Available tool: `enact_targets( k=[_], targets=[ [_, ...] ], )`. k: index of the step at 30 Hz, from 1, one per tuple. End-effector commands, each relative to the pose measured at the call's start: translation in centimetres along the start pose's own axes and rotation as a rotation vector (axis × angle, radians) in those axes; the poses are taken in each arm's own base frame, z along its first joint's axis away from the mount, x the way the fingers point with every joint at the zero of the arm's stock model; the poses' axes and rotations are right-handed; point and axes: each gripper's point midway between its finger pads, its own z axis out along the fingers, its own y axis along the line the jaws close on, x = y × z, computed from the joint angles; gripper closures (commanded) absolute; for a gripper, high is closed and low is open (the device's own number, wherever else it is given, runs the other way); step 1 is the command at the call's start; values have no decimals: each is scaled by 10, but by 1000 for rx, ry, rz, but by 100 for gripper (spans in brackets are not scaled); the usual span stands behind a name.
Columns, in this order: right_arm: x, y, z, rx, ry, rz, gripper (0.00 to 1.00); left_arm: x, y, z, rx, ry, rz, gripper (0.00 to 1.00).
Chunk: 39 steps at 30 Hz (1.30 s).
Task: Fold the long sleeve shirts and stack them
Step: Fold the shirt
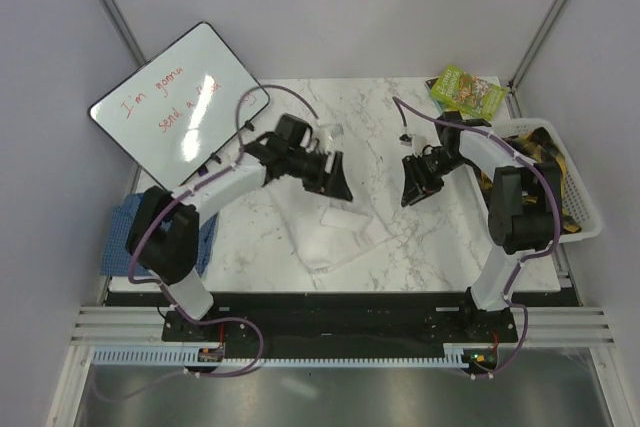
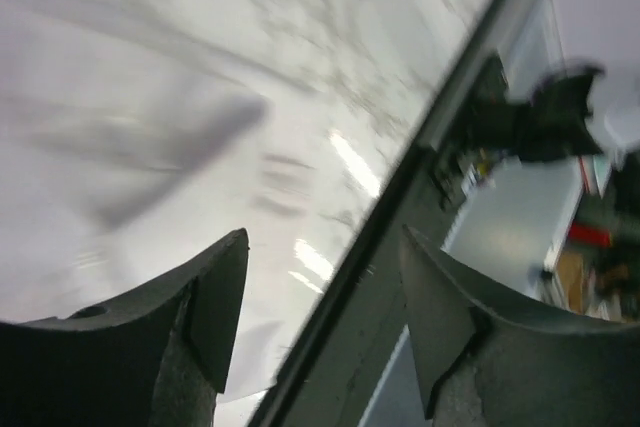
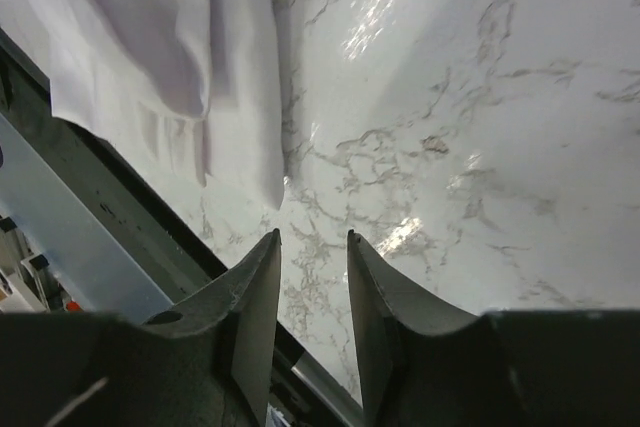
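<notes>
- Presently the white long sleeve shirt (image 1: 330,232) lies rumpled and partly folded on the marble table (image 1: 445,247), towards its near edge.
- Meanwhile the blue checked shirt (image 1: 118,245) sits at the table's left edge, partly hidden behind the left arm's shoulder.
- The left gripper (image 1: 335,179) hovers over the far edge of the white shirt, its fingers (image 2: 215,297) spread wide and holding nothing (that wrist view is blurred).
- The right gripper (image 1: 412,189) hangs above bare marble just right of the shirt, its fingers (image 3: 255,297) a narrow gap apart and also empty.
- The step in hand, as I judge it, is folding the white shirt, caught between grasps.
- The next move calls for each gripper to come down on a shirt edge, pinch the cloth cleanly, and carry it over into a square fold.
</notes>
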Motion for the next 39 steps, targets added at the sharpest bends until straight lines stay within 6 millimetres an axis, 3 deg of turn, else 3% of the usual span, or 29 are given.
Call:
enact_targets(
  k=[1,3,7,10,12,16,18,21,22,23,24,25,26,28,32,34,36,37,39],
  targets=[
    [18,22,-2,-36,33,-67,58,-59,107,-88,-324,-184,-27,29],
    [27,32,10,-63,67,-76,57,-55,146,-100,-413,-103,-3,27],
    [42,45,38,-89,132,-94,54,-44,199,-110,-519,-10,-9,28],
    [46,41,59,-46,158,-108,56,-39,225,-111,-569,28,44,30],
    [42,34,67,-21,158,-95,61,-32,230,-109,-548,47,44,33],
    [21,10,77,71,145,-87,70,-9,216,-96,-454,73,0,41],
    [4,-3,76,136,124,-104,74,13,201,-91,-401,86,-72,52],
    [-40,-19,71,204,64,-136,77,47,156,-76,-264,102,-214,70],
    [-68,-23,68,223,23,-168,78,70,138,-66,-202,122,-330,72],
    [-79,-25,65,238,14,-185,78,78,124,-63,-173,124,-371,72],
    [-87,-29,69,237,19,-194,78,76,91,-61,-76,94,-355,70],
    [-108,-22,58,238,-15,-235,78,90,80,-59,-68,90,-405,63],
    [-113,-20,55,235,-19,-246,77,87,73,-61,-79,65,-384,38],
    [-118,-8,46,200,-21,-284,70,79,60,-76,-80,1,-375,29],
    [-104,5,27,188,-23,-319,64,56,73,-116,-168,-129,-273,30],
    [-90,16,17,134,-37,-317,61,32,79,-126,-206,-165,-86,32],
    [-79,17,7,108,-54,-299,59,22,81,-123,-182,-133,61,33],
    [-73,22,6,75,-46,-291,59,9,91,-117,-183,-113,74,35],
    [-57,30,7,18,-31,-272,52,3,100,-107,-176,-64,103,35]
  ],
)
